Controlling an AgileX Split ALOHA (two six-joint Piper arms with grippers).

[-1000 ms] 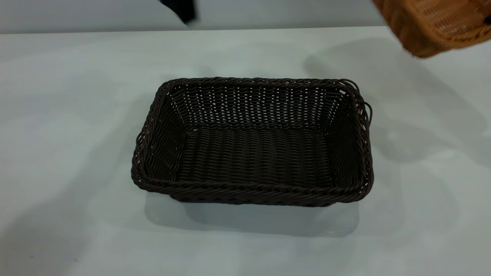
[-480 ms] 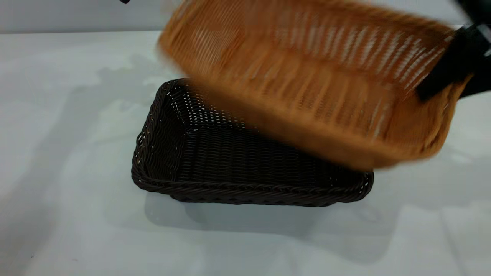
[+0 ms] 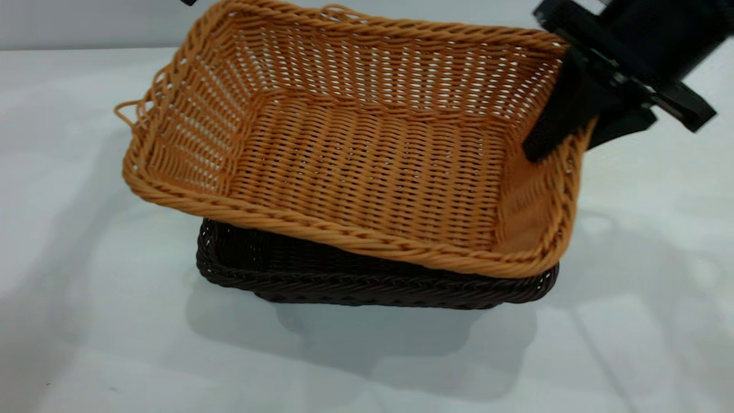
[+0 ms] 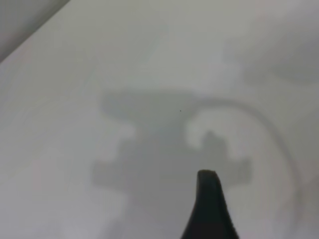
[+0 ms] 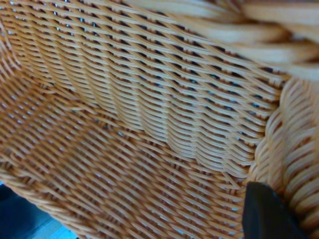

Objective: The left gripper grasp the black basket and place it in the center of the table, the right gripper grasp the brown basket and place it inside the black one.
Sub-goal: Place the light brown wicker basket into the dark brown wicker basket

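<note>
The brown basket [image 3: 367, 160] hangs tilted just above the black basket [image 3: 373, 287], its right end lower and close over the black rim. My right gripper [image 3: 579, 123] is shut on the brown basket's right short wall, one finger [image 3: 550, 115] inside and one outside. The right wrist view shows the brown weave [image 5: 124, 124] up close with the inner fingertip [image 5: 264, 214] against the wall. The black basket rests on the table [image 3: 86, 315] near its middle, mostly covered. In the left wrist view one finger [image 4: 209, 204] of my left gripper hangs over bare table [image 4: 75, 99], holding nothing.
A loose strand loop [image 3: 129, 112] sticks out at the brown basket's left end. The table's far edge [image 3: 69, 49] meets a grey wall. A dark bit of the left arm [image 3: 186, 2] shows at the top left.
The right gripper swung the brown basket in from the upper right, leftward and down, to hang over the black basket. The black basket has not moved.
</note>
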